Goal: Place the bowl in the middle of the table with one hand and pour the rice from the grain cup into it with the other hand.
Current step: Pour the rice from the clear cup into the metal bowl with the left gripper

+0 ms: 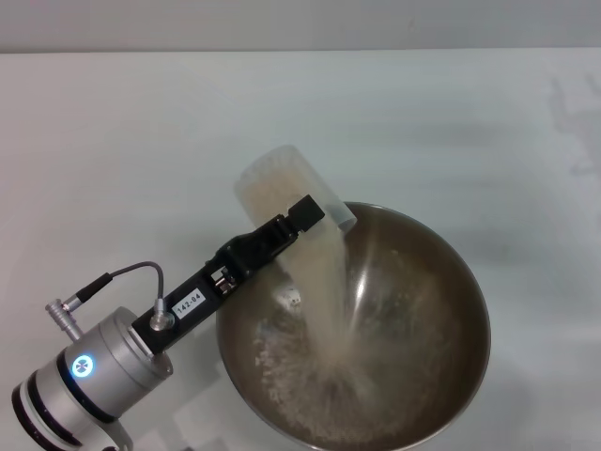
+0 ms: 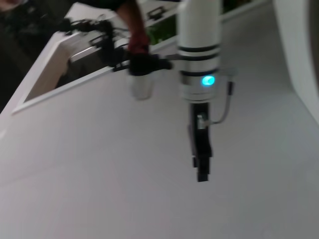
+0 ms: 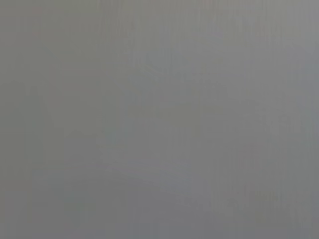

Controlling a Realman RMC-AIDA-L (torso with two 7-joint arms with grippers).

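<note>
In the head view my left gripper [image 1: 289, 225] is shut on the grain cup [image 1: 280, 180], a frosted plastic cup. It holds the cup tipped over the far-left rim of the steel bowl [image 1: 467, 282]. The bowl stands on the white table [image 1: 113, 141]. Rice [image 1: 329, 282] falls from the cup's mouth in a pale stream, and grains lie spread over the bowl's bottom [image 1: 310, 399]. The right arm does not show in the head view. In the left wrist view another arm with a blue light hangs over the table, its dark gripper [image 2: 202, 162] pointing down.
The table's far edge runs along the top of the head view. In the left wrist view dark equipment [image 2: 94, 40] stands beyond the table edge, and a white cup-like thing [image 2: 142, 87] shows on the near side of it. The right wrist view is plain grey.
</note>
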